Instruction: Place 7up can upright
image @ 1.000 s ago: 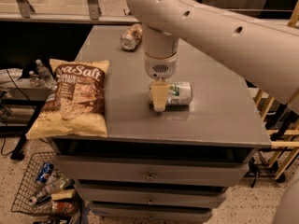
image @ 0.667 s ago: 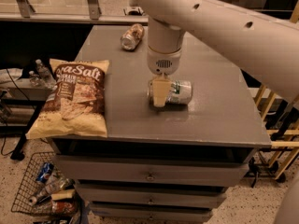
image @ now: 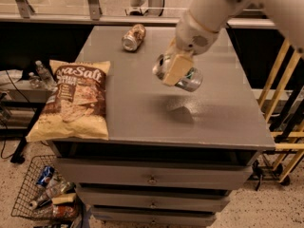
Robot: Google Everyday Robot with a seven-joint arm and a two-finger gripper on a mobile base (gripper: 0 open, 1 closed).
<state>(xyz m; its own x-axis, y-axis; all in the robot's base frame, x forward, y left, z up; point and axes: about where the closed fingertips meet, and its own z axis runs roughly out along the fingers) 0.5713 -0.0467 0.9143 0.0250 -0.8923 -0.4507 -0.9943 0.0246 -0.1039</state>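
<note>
Can first: the 7up can (image: pixel 191 80) is up in the air, well to the right of the chip bag (image: pixel 76 99). It hangs over the grey table (image: pixel 228 113), and its shadow (image: pixel 178 112) falls on the top below it. It's lying sideways, long axis close to level, with one end pointing back toward the chip bag.

The gripper (image: pixel 175 72) has it clamped around the middle. You can see one tan finger (image: pixel 172 68) laid across the near side of the can; the other one's hidden behind it, but I'd call the jaws closed on the can.

So what's left, as I read it, is the turn and the set-down:

- Roll the wrist until the can's axis is vertical while you're clear of the table, not on the way down.
- I can't tell which end is the top, so check that before you commit.
- Come straight down over that shadow spot, right of the chip bag.
- Don't let go until the base sits flat, because a light can tips easily.

The brownish can (image: pixel 133 37) lies behind the chip bag, well apart, so it shouldn't bother you.
</note>
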